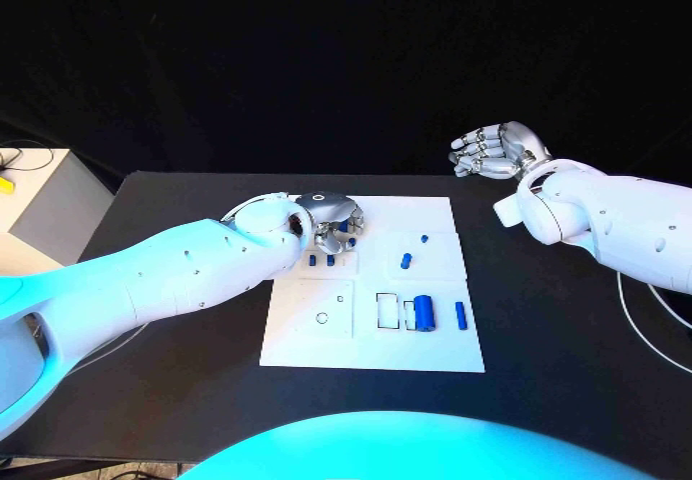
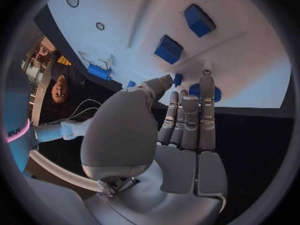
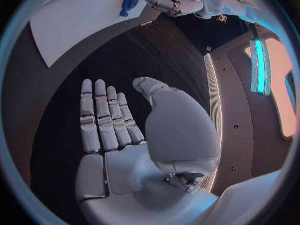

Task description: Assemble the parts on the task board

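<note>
The white task board (image 1: 433,352) lies mid-table. My left hand (image 1: 333,220) hovers over its far left corner, fingers pointing down. In the left wrist view its straight fingers (image 2: 189,116) reach a round blue part (image 2: 215,93) at the board's (image 2: 125,20) edge, and a small blue piece (image 2: 178,78) sits at the thumb tip; I cannot tell if they touch. Two blue blocks (image 1: 320,260) lie just nearer than the hand. A blue cylinder (image 1: 431,312) and a slim blue piece (image 1: 460,315) lie at the near right. My right hand (image 1: 495,150) hangs raised beyond the board's far right corner, fingers (image 3: 103,117) part open, holding nothing.
Two small blue pieces (image 1: 408,262) lie on the board's middle right. A white cabinet (image 1: 36,205) stands off the table's left edge. A cable (image 1: 636,300) runs along the table's right side under my right arm.
</note>
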You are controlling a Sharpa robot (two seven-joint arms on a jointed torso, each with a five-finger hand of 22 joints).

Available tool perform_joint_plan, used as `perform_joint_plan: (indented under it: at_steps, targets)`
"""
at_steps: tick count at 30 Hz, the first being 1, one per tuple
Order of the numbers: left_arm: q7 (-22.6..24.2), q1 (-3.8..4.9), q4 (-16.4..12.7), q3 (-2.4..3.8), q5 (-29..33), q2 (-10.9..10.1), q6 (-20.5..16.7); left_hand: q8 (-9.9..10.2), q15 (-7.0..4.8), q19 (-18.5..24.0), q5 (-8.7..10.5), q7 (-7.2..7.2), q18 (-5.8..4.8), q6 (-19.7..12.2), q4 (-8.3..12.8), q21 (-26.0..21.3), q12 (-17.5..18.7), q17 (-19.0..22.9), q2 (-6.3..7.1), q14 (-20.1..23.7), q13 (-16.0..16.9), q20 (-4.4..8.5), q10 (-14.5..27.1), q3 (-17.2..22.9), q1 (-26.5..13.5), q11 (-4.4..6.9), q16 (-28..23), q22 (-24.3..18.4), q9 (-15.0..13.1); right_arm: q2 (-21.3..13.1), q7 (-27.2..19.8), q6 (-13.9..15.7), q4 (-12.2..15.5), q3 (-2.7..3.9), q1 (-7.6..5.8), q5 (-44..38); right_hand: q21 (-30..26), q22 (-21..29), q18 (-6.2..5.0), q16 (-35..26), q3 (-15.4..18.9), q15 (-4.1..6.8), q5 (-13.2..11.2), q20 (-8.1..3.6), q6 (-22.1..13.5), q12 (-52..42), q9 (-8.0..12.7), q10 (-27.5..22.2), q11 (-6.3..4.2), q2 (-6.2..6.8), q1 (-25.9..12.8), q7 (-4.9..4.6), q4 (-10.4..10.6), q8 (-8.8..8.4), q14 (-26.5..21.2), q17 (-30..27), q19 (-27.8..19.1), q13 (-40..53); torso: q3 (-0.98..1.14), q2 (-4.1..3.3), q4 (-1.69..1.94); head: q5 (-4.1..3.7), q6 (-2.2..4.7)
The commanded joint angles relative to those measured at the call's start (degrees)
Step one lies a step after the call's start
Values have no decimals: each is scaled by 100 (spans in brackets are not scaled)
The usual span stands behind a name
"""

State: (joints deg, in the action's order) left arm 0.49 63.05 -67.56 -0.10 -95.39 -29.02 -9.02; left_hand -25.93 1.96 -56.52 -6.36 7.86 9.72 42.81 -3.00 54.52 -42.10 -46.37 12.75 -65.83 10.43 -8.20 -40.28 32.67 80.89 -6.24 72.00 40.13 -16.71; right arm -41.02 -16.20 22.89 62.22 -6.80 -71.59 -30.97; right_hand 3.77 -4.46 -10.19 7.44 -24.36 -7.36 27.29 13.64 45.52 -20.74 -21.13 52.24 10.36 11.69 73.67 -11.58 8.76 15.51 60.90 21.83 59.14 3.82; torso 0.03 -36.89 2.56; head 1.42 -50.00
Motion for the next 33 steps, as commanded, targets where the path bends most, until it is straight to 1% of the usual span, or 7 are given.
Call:
perform_joint_plan:
  at_steps: [1, 6, 10, 12, 20, 23, 33]
  targets:
    - [-33, -3, 43, 0, -106, 36, 133, 32, -6, -18, -2, -7, 84, 55, 16, 46, -35, 9, 18, -25, 0, 18, -65, 51, -10, 4, 39, 11, 15, 7, -53, -34, 13, 4, 0, -38, 31, 5, -37, -22, -33, -2, 20, -5, 25, -16, 6, 43, -6, -4, -41, -236, -11, -13, 48, -10, 45, -5, -1, 0, -2, -5, 0]
    - [-25, -8, 121, 0, -108, 76, 91, 43, -9, -15, -3, 1, 84, 89, 24, 62, -45, -7, 5, -41, -2, 21, -84, 85, -10, 12, 70, 23, 21, 2, -53, -31, 22, 4, -2, -40, 31, 5, -37, -22, -33, -2, 20, -5, 25, -16, 6, 43, -6, -4, -41, -236, -11, -13, 48, -10, 45, -5, -4, -5, -1, -12, 0]
    - [-11, -12, 172, 0, -100, 114, 28, 69, -7, -22, -1, -10, 81, 93, 26, 87, -55, -37, -6, -66, -6, 22, -107, 117, -19, 10, 108, 46, 33, -7, -53, -27, 32, 4, -4, -28, 31, 5, -37, -22, -33, -2, 20, -5, 25, -16, 6, 43, -6, -4, -41, -236, -11, -13, 48, -10, 45, -5, 1, 2, -1, -17, 0]
    - [-6, -13, 188, 0, -94, 129, 10, 91, -2, -32, 1, -24, 76, 87, 24, 111, -56, -37, -8, -72, -10, 20, -114, 134, -33, 5, 126, 71, 43, -10, -50, -29, 35, 4, -6, -27, 31, 5, -37, -22, -33, -2, 20, -5, 25, -16, 6, 43, -6, -4, -41, -236, -11, -13, 48, -10, 45, -5, 0, 0, -4, -36, 0]
    - [1, -29, 275, -2, -84, 184, 104, 125, 3, -29, 5, -60, 75, 91, 27, 135, -50, -22, -14, -73, -22, 14, -106, 170, -52, -2, 156, 91, 56, -11, -48, -29, 51, 5, -12, -26, 31, 5, -37, -22, -33, -2, 20, -5, 25, -16, 6, 43, -6, -4, -41, -236, -11, -13, 48, -10, 45, -5, 8, 4, -1, -41, 0]
    - [6, -42, 300, -4, -77, 199, 139, 123, 2, -26, 7, -56, 76, 108, 26, 138, -52, -22, -19, -75, -23, 14, -109, 177, -57, 0, 164, 93, 55, -9, -49, -28, 55, 5, -13, -26, 31, 5, -37, -22, -33, -2, 20, -5, 25, -16, 6, 43, -6, -4, -41, -236, -11, -13, 48, -10, 45, -5, 4, 2, 3, -45, 0]
    - [13, -61, 339, -11, -54, 234, 212, 124, -17, 0, 19, -34, 83, 175, 29, 145, -71, 6, -42, -62, -26, 23, -151, 210, -71, 17, 186, 95, 55, -1, -51, -28, 59, 5, -14, -26, 31, 5, -37, -22, -33, -2, 20, -5, 25, -16, 6, 43, -6, -4, -41, -236, -11, -13, 48, -10, 45, -5, 3, 7, 6, -42, 0]
